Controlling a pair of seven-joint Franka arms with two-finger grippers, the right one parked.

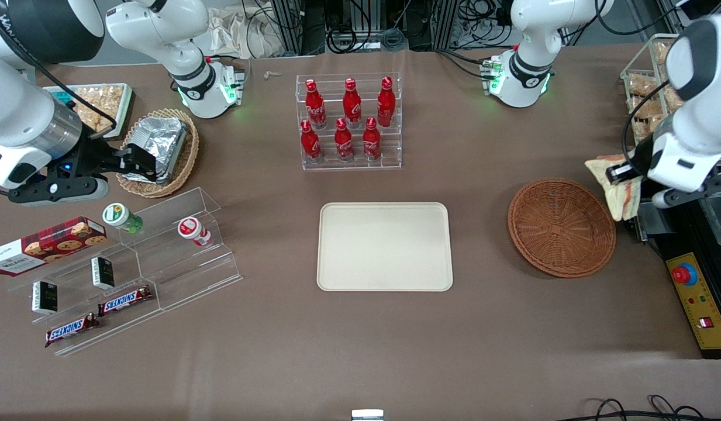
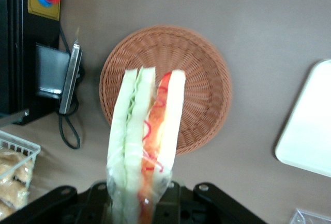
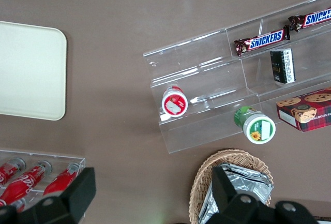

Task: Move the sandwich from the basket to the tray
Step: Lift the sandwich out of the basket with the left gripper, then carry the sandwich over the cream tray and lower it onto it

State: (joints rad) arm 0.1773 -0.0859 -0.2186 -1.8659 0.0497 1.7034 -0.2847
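Wicker, dark reddish-brown and round, the basket (image 1: 562,227) is sitting empty at the right of the front view, and we are holding the sandwich (image 1: 616,186) in the air just past its rim, toward our working arm's end of the desk (image 1: 360,351). Our end effector (image 1: 623,175) is clamped on the wedge at its lower end, so the bread is standing on edge between the fingers. In the wrist view the sandwich (image 2: 147,146) is rising straight out of the end effector (image 2: 139,203), with pale slices outside and green and red-orange filling showing along the cut edge. We are gripping it across the flat faces, which we judge sensible: the soft layers are being pressed together rather than sheared apart.

Below the wedge, the wrist view is showing the basket (image 2: 207,79) with nothing in it, so the lift is done and the carry is what we are facing now. Cream-white and bare, the tray (image 1: 385,245) is lying at the middle of the front view, well apart from the basket, with its long side running across the frame. Its low rim and open surface are leaving us free to come down anywhere on it.

Since the wedge is soft and is hanging by one end, we are judging that it could sag or slip during the sideways move. Red cola bottles (image 1: 344,120) in their clear rack are standing above the tray in the front view, clear of a direct path.
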